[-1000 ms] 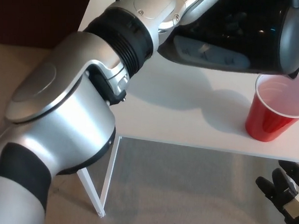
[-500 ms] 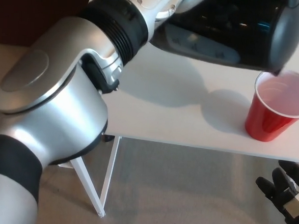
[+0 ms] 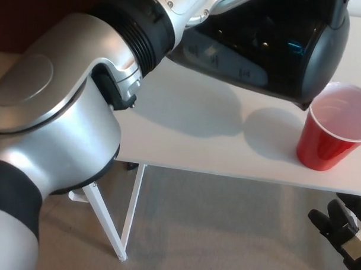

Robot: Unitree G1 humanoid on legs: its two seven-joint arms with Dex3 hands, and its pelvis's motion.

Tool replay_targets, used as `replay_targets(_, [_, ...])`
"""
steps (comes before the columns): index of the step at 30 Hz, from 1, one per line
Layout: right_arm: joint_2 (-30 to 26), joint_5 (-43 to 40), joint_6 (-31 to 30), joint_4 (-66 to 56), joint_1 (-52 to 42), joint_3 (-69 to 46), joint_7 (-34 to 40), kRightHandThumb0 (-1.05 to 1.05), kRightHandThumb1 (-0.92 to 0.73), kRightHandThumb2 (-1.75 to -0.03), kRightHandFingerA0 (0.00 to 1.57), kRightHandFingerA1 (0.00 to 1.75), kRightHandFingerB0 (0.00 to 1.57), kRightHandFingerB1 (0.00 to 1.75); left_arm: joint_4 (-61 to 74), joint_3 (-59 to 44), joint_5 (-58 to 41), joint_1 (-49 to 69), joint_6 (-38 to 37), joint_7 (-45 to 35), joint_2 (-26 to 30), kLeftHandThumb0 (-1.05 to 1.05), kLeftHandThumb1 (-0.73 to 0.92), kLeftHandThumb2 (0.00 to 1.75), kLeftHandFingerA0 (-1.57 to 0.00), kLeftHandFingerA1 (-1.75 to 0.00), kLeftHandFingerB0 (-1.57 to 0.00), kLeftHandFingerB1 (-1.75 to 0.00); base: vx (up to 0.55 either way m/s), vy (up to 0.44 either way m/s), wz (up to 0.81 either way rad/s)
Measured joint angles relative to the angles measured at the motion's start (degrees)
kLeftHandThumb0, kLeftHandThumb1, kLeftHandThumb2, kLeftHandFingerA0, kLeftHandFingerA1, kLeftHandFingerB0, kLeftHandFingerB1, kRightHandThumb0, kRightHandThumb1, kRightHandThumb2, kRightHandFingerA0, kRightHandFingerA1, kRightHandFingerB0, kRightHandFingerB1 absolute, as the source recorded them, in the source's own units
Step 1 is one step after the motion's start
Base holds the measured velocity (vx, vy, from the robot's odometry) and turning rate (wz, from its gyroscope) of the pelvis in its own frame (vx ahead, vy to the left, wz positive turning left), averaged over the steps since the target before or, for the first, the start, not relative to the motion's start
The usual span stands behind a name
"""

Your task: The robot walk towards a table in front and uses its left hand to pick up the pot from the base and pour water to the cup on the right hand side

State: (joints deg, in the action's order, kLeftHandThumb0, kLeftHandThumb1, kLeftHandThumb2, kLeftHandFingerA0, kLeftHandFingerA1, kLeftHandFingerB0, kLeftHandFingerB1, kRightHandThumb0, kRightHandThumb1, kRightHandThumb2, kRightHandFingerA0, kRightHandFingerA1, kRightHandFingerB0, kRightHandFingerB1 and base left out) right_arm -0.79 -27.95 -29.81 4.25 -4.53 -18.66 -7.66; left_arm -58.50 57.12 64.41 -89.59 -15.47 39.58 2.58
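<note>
A white table [image 3: 192, 144] on thin white legs stands over grey carpet [image 3: 224, 231], carrying a red cup [image 3: 330, 135] near its right front edge, upright and pale inside.

Pot [image 3: 272, 49] above table [image 3: 192, 141], cup [image 3: 328, 137] on table, right.

Left arm [image 3: 56, 136]: large silver shells, smooth, rounded. Black ribbed collar [image 3: 146, 27] between segments, black band on the near shell. Small screws in the pale housing beyond the collar. Right hand [image 3: 343, 232]: black, thick blocky fingers [image 3: 325, 223], with a tan patch behind the fingers.
</note>
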Motion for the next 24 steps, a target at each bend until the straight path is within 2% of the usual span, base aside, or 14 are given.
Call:
replay_targets(3, [-0.01, 0.04, 0.0, 0.06, 0.07, 0.07, -0.01, -0.35, -0.66, -0.63, 0.27, 0.54, 0.16, 0.36, 0.5, -0.23, 0.13, 0.24, 0.0, 0.03, -0.04, -0.4, 0.53, 0.56, -0.99, -1.67, -0.88, -1.16, 0.0, 0.0, 0.0])
replay_targets(4, [-0.01, 0.04, 0.01, 0.18, 0.17, 0.06, -0.01, -0.34, -0.67, -0.62, 0.28, 0.55, 0.17, 0.37, 0.5, -0.47, 0.13, 0.47, 0.0, 0.2, -0.16, -0.37, 0.55, 0.58, -0.94, -1.75, -0.83, -1.3, 0.0, 0.0, 0.0])
replay_targets(5, [-0.01, 0.05, 0.01, 0.25, 0.23, 0.05, -0.01, -0.3, -0.47, -0.98, 0.24, 0.6, 0.07, 0.5, 0.47, -0.63, 0.12, 0.66, 0.0, 0.34, -0.28, -0.34, 0.55, 0.58, -0.93, -1.74, -0.84, -1.24, 0.0, 0.0, 0.0])
replay_targets(6, [-0.01, 0.05, 0.01, 0.28, 0.27, 0.04, 0.0, -0.35, -0.66, -0.64, 0.25, 0.54, 0.16, 0.38, 0.41, -0.81, 0.12, 0.84, 0.0, 0.48, -0.43, -0.37, 0.52, 0.58, -0.93, -1.74, -0.85, -1.29, 0.0, 0.0, 0.0])
replay_targets(9, [-0.01, 0.05, -0.01, 0.3, 0.32, 0.05, -0.01, -0.36, -0.68, -0.63, 0.26, 0.53, 0.17, 0.38, 0.13, -1.25, 0.13, 1.08, 0.0, 0.92, -0.85, -0.42, 0.52, 0.6, -0.97, -1.74, -0.85, -1.35, 0.0, 0.0, 0.0])
replay_targets(14, [-0.01, 0.06, -0.02, 0.31, 0.35, 0.08, -0.03, -0.36, -0.67, -0.63, 0.26, 0.52, 0.16, 0.36, -0.69, -1.61, 0.49, 1.08, 0.05, 1.62, -1.18, -0.38, 0.49, 0.58, -0.95, -1.73, -0.83, -1.3, 0.0, 0.0, 0.0])
replay_targets(15, [-0.01, 0.06, -0.02, 0.3, 0.35, 0.09, -0.02, -0.3, -0.48, -0.98, 0.24, 0.6, 0.07, 0.5, -0.76, -1.69, 0.53, 1.07, 0.05, 1.65, -1.18, -0.38, 0.48, 0.58, -0.96, -1.71, -0.83, -1.28, 0.0, 0.0, 0.0])
replay_targets(16, [-0.01, 0.05, -0.04, 0.3, 0.35, 0.08, -0.02, -0.36, -0.68, -0.62, 0.25, 0.54, 0.17, 0.36, -0.91, -1.8, 0.56, 1.07, 0.05, 1.71, -1.17, -0.4, 0.47, 0.59, -0.97, -1.69, -0.85, -1.26, 0.0, 0.0, 0.0])
replay_targets(20, [-0.02, 0.04, -0.06, 0.32, 0.36, 0.07, -0.1, -0.35, -0.67, -0.63, 0.23, 0.5, 0.16, 0.37, -2.1, -2.32, 0.62, 1.04, 0.03, 2.57, -1.14, -0.35, 0.49, 0.6, -0.98, -1.69, -0.86, -1.24, 0.0, 0.0, 0.0])
replay_targets(21, [-0.02, 0.04, -0.06, 0.32, 0.36, 0.09, -0.14, -0.34, -0.67, -0.63, 0.23, 0.49, 0.15, 0.36, -2.39, -2.47, 0.62, 1.03, 0.02, 2.8, -1.14, -0.33, 0.52, 0.56, -1.01, -1.66, -0.86, -1.13, 0.0, 0.0, 0.0])
replay_targets(22, [-0.02, 0.04, -0.06, 0.33, 0.36, 0.09, -0.19, -0.35, -0.67, -0.62, 0.22, 0.47, 0.15, 0.35, -2.55, -2.65, 0.61, 1.02, 0.01, 2.91, -1.13, -0.35, 0.37, 0.84, -1.29, -1.38, -0.9, -1.03, 0.0, 0.0, 0.0])
replay_targets(23, [-0.02, 0.04, -0.06, 0.34, 0.36, 0.09, -0.25, -0.35, -0.67, -0.62, 0.22, 0.47, 0.15, 0.35, -2.55, -2.82, 0.61, 1.02, 0.01, 2.9, -1.12, -0.35, 0.37, 0.84, -1.29, -1.38, -0.9, -1.03, 0.0, 0.0, 0.0])
replay_targets(24, [-0.02, 0.03, -0.06, 0.34, 0.35, 0.11, -0.29, -0.36, -0.65, -0.61, 0.23, 0.48, 0.15, 0.35, -2.52, -2.89, 0.62, 1.02, 0.02, 2.88, -1.12, -0.37, 0.5, 0.59, -0.98, -1.7, -0.84, -1.22, 0.0, 0.0, 0.0])
